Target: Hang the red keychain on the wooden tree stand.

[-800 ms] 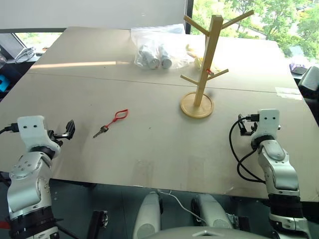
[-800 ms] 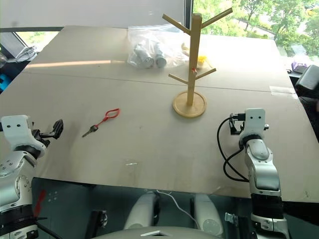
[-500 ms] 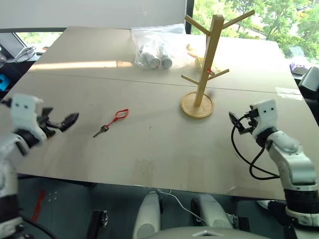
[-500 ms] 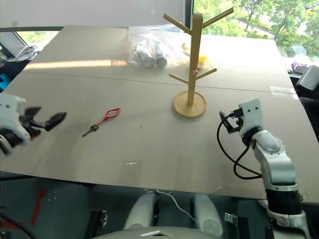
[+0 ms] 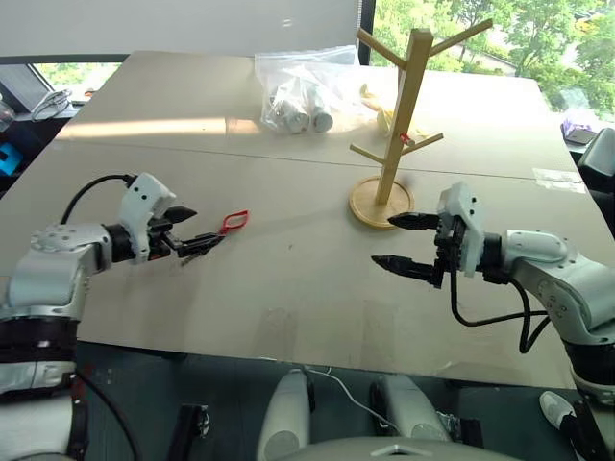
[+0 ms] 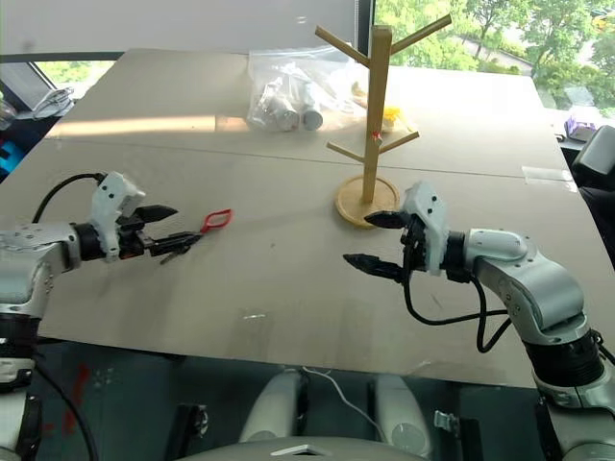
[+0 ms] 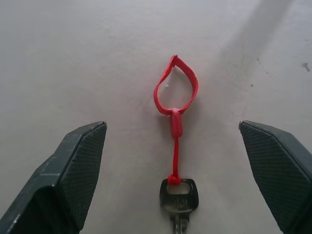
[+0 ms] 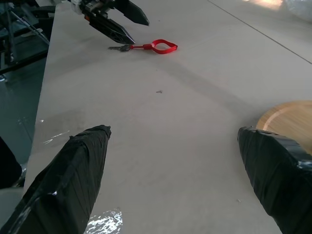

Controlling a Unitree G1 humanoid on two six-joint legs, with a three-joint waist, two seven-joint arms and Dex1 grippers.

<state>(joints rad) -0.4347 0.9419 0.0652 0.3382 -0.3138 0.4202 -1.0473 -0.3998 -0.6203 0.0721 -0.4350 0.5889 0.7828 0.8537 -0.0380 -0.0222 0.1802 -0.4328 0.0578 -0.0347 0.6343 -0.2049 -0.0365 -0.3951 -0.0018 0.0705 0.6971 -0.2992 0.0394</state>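
Note:
The red keychain (image 7: 175,92) lies flat on the table left of centre, red loop away from my left arm and its dark key (image 7: 178,195) toward it. My left gripper (image 5: 207,224) is open, one finger on each side of the key end and apart from it. The wooden tree stand (image 5: 408,115) stands upright at the back right on its round base (image 8: 287,122). My right gripper (image 5: 382,240) is open and holds nothing; it points left just in front of that base. The right wrist view also shows the keychain (image 8: 161,47) and the left gripper (image 8: 139,30).
A clear plastic bag (image 5: 303,91) with grey cylinders lies at the back, left of the stand. Something yellow (image 5: 380,113) lies behind the post, and a small red bit (image 5: 405,137) sits on a low peg. The table's front edge (image 5: 288,360) is close to both arms.
Both arms have swung in from the table's front edge. The left gripper has reached the keychain's key end. The right gripper has turned to point left in front of the stand's base.

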